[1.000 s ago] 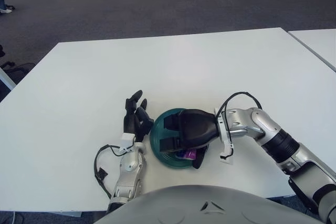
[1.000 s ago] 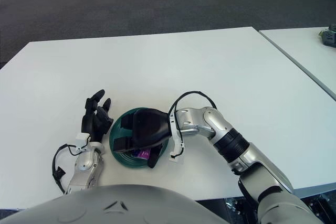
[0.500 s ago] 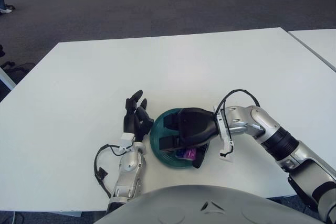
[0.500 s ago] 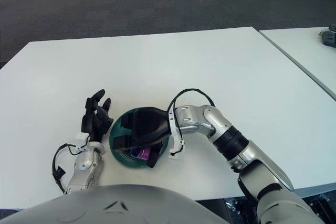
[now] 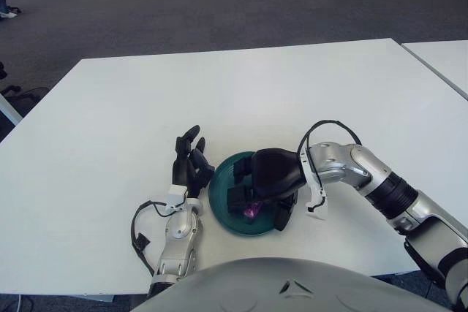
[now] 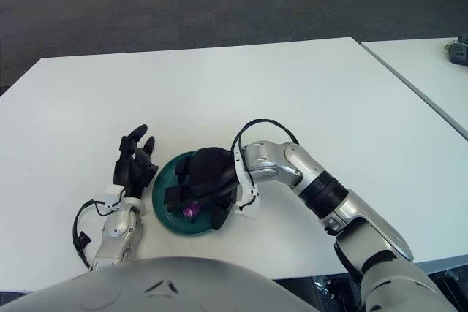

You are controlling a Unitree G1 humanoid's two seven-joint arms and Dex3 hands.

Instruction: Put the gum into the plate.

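So here's where we are: our right hand (image 5: 265,184) hangs right over the dark green plate (image 5: 219,196), reaching in from the right side with the fingers pointed down into the dish. That placement makes sense to us, since the gum (image 5: 251,210) has to end up inside the rim, and coming over the top keeps the drop short.

The gum sits under the hand, over the inner part of the plate, toward the near side. Only a small purple bit of it peeks out between the black fingers. We honestly can't tell whether the fingers are clamped on it or have let go and it's lying on the plate by itself. We also can't tell if the hand touches the plate.

Looks-wise, it's a little bright purple-magenta pack, kind of glossy, probably a light wrapper that would slide easily on the smooth plate.

Our left hand (image 5: 189,165) shows just left of the plate, fingers loose and holding nothing, out of the way.
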